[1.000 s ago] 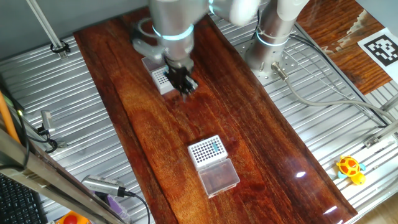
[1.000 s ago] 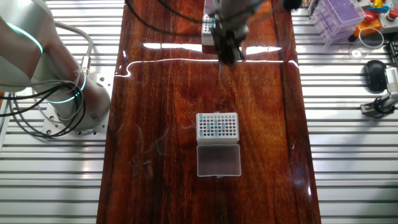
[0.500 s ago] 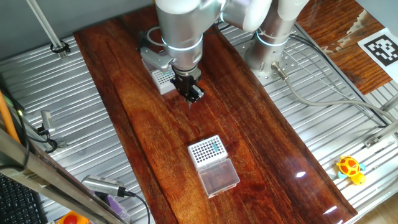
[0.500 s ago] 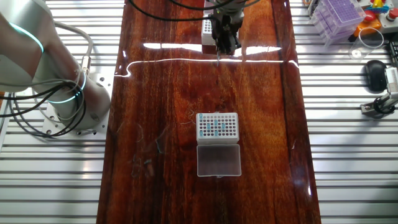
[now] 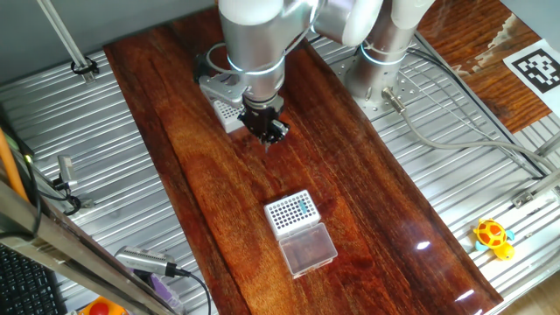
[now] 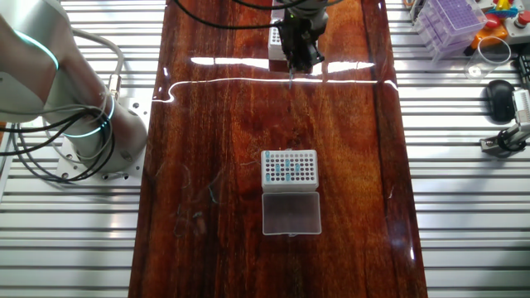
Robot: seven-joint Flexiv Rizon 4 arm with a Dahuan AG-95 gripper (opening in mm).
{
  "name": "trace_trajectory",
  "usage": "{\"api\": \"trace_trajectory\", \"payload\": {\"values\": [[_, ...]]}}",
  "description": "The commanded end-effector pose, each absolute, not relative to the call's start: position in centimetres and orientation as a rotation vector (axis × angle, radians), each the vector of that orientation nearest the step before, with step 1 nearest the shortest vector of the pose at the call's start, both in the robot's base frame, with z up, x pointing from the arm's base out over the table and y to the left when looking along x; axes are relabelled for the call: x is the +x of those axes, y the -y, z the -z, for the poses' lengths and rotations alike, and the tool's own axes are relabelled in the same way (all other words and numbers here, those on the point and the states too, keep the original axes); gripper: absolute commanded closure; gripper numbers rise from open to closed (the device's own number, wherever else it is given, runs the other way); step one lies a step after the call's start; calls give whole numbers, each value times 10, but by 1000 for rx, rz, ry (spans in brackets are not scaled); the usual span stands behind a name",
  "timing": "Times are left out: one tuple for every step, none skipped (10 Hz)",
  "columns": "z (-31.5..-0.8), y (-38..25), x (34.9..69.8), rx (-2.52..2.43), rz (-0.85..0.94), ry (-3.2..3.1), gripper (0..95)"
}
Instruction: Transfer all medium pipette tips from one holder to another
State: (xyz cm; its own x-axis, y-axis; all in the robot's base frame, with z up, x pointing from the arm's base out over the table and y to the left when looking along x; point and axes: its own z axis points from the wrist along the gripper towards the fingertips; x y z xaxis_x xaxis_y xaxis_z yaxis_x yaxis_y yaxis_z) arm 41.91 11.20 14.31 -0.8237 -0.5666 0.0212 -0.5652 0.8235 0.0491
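My gripper point(image 5: 266, 133) hangs low over the wooden board just beside the far white rack point(image 5: 227, 112), which the arm partly hides. Its fingers are shut on a thin medium pipette tip point(image 6: 291, 77) that points down at the board. In the other fixed view the gripper point(image 6: 299, 56) sits just in front of that far rack point(image 6: 275, 36). The near white rack point(image 5: 291, 210) stands mid-board, well apart from the gripper. Several teal-blue tips point(image 6: 288, 168) fill part of its grid, and other holes are dark.
The near rack's clear lid point(image 5: 308, 248) lies open flat toward the board's front. The arm's base point(image 5: 383, 61) stands right of the board on the ribbed metal table. A purple tip box point(image 6: 451, 23) and a yellow toy point(image 5: 493, 237) lie off the board.
The wrist swung and shifted a little beside the far rack during the first half second, with the tip still in the fingers. Since then it has barely moved. The near rack is unchanged.
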Motion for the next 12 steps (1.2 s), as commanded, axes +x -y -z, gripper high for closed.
{"api": "trace_trajectory", "payload": {"values": [[-146,-145,414,848,92,2984,950],[-147,-167,412,797,99,2999,950],[-148,-181,411,760,98,3008,950],[-149,-204,410,706,97,3020,950],[-150,-219,409,671,96,3028,950],[-150,-233,407,634,99,3037,950],[-148,-242,406,607,102,3046,950],[-146,-249,406,589,108,3053,950],[-145,-252,406,578,121,3058,950],[-143,-255,406,569,125,3063,950],[-142,-258,405,561,126,3066,950],[-141,-259,405,553,125,3069,950]]}}
